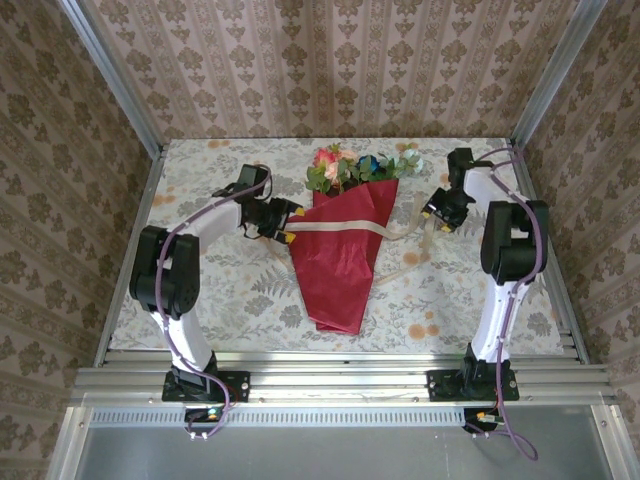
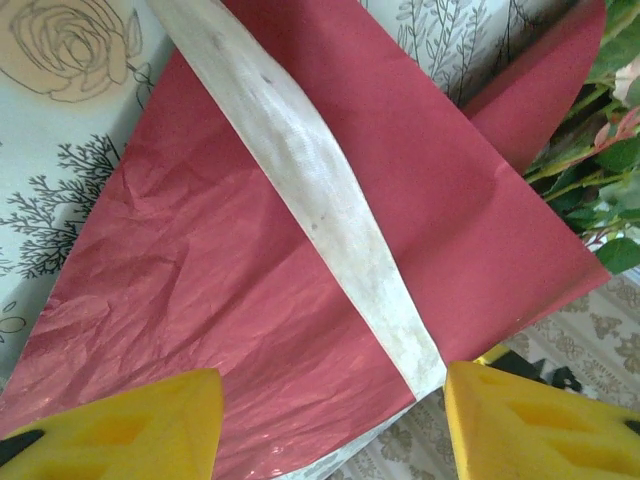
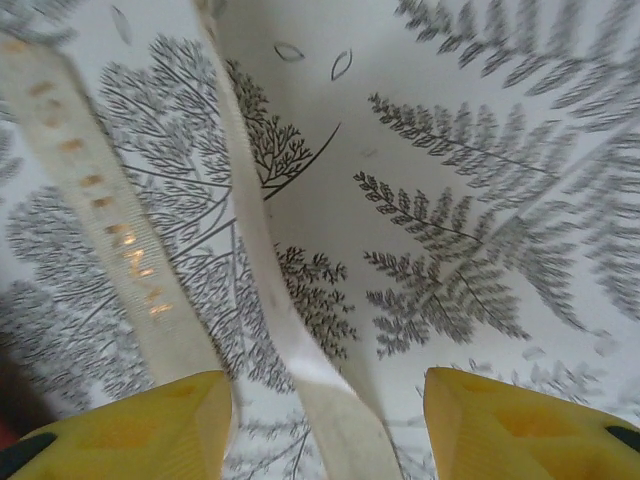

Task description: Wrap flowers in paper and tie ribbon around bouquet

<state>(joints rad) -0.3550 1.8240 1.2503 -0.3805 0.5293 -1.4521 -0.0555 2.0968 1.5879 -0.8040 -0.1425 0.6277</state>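
The bouquet [image 1: 340, 255] lies flat in the middle of the desk [image 1: 200, 290]. Its paper [image 1: 335, 285] is rolled into a cone that tapers toward the arms, and the flowers [image 1: 355, 165] spill out of the far, wide end. The ribbon [image 1: 335, 229] is draped straight across the cone just below the blooms. I take this to be where the knot is meant to sit, as the wrap there is wide enough that a tie won't slide off toward the tip. The left gripper [image 1: 284, 226] sits right at the bouquet's left edge, fingers [image 2: 150, 420] apart, with the ribbon's end running into the gap between them but not pinched. The left arm reaches forward with its elbow up and its forearm swung inward toward the cone. Right of the bouquet the ribbon trails off the paper and loops loosely on the desk. The right gripper [image 1: 440, 213] hangs over that slack, a little way off the cone's right edge, also spread open, and a strand passes under it between its fingers [image 3: 500, 420]. The right arm stands more upright, its wrist turned in toward the bouquet. Both look poised to take an end each.
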